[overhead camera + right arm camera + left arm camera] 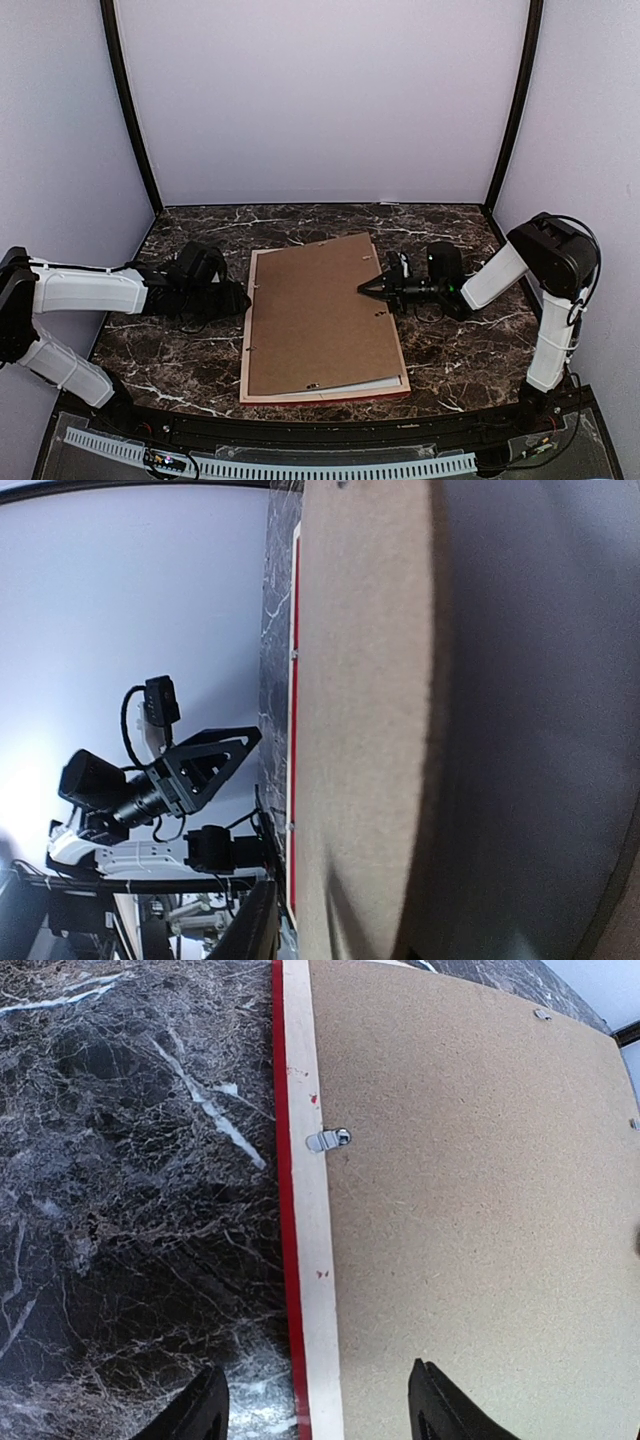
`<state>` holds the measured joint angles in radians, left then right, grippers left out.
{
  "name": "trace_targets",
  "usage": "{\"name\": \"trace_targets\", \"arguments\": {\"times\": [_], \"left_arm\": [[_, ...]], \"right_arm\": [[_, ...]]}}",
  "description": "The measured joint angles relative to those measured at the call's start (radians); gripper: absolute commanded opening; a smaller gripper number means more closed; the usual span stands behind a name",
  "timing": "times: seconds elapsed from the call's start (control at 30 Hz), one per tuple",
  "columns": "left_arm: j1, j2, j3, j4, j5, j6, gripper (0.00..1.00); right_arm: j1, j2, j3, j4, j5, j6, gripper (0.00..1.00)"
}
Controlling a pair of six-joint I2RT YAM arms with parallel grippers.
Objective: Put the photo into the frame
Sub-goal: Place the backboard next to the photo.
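The frame (248, 330) lies face down in the middle of the desk (180, 360), pale wood back up, red only along its rim. A brown backing board (320, 320) rests on it, turned a little askew. We cannot make out the photo for certain. A pale strip (385, 386) shows under the board's near edge and may be its white border.

The left pincer (235, 297) sits low at the frame's left rail, spread, with one finger over the marble and one over the board in the left wrist view. The right pincer (372, 288) is at the board's right edge. The board runs down the middle of its own camera, and we cannot tell whether it pinches the board or has let go.

We judge the photo light, limp and easily creased or smudged, so we would take it only by its white border near a corner. The frame looks stiff and light, best held by a wooden rail and clear of the small metal tab (328, 1140).
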<state>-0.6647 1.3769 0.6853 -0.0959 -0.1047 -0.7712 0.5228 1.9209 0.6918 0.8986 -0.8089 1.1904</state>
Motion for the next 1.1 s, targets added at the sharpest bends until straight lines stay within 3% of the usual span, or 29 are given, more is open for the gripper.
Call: {"name": "trace_targets", "arguments": {"times": [0.2, 0.4, 0.67, 1.1], "left_arm": [[0.0, 0.012, -0.002, 0.02, 0.026, 0.001, 0.64], [-0.004, 0.013, -0.002, 0.043, 0.052, 0.01, 0.64], [-0.066, 0.054, 0.01, 0.11, 0.093, 0.059, 0.7], [-0.139, 0.185, 0.118, 0.193, 0.16, 0.091, 0.7]], "right_arm": [[0.004, -0.002, 0.011, -0.109, 0.028, -0.056, 0.47], [0.018, -0.035, 0.059, -0.302, 0.088, -0.152, 0.56], [0.045, -0.096, 0.145, -0.551, 0.204, -0.286, 0.59], [0.076, -0.098, 0.161, -0.657, 0.272, -0.326, 0.61]]}}
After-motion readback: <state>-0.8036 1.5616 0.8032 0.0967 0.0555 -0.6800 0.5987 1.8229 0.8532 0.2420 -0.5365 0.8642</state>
